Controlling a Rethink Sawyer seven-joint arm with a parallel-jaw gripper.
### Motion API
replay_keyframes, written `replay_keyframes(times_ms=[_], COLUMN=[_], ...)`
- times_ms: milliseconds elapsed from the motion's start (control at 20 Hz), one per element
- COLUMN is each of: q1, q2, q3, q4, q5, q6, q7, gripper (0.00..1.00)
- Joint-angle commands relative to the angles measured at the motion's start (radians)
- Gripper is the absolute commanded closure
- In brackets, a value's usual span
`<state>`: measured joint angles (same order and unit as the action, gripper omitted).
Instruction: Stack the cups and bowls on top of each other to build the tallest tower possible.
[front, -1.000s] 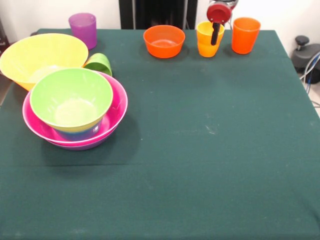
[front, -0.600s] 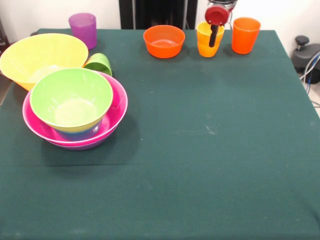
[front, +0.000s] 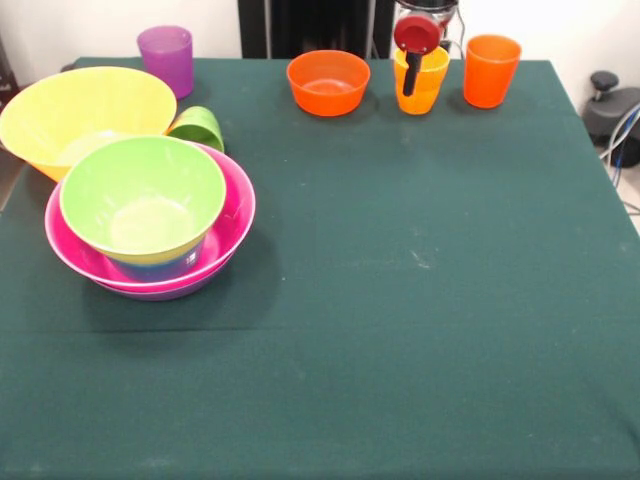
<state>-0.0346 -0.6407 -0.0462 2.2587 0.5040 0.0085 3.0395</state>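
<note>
The tower (front: 150, 225) sits near the bench's (front: 400, 330) left edge: a light green bowl (front: 142, 197) nested in a pink bowl (front: 235, 215) with a purple rim (front: 160, 293) beneath, nothing lying inside the green one, and the yellow bowl (front: 85, 112) and a tipped light green cup (front: 198, 127) just behind it. Along the far edge stand the purple cup (front: 166, 58), the orange bowl (front: 327, 82), the yellow-orange cup (front: 428, 88) and the orange cup (front: 490, 70), all upright. The tool (front: 411, 72) hangs down at that edge, its red head above the yellow-orange cup and one dark finger (front: 410, 74) across the cup's front; whether it is spread or pinching the cup cannot be told.
</note>
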Motion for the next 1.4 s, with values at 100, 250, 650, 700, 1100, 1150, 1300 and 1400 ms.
replay_keyframes(times_ms=[100, 250, 650, 700, 1100, 1150, 1300, 1400], q1=[0.003, -0.008, -0.001, -0.001, -0.011, -0.008, 0.001, 0.006], q2=[0.003, -0.01, 0.017, 0.025, 0.066, 0.067, 0.067, 0.067], q3=[0.077, 0.099, 0.1, 0.102, 0.109, 0.105, 0.095, 0.09], q4=[0.104, 0.12, 0.121, 0.118, 0.106, 0.104, 0.096, 0.09], q5=[-0.063, -0.066, -0.075, -0.077, -0.097, -0.098, -0.094, -0.088], q6=[-0.052, -0.058, -0.071, -0.08, -0.137, -0.138, -0.136, -0.132], q7=[0.106, 0.121, 0.116, 0.119, 0.123, 0.118, 0.114, 0.114], gripper=[0.0, 0.0, 0.0, 0.0, 0.0, 0.0, 1.0, 1.0])
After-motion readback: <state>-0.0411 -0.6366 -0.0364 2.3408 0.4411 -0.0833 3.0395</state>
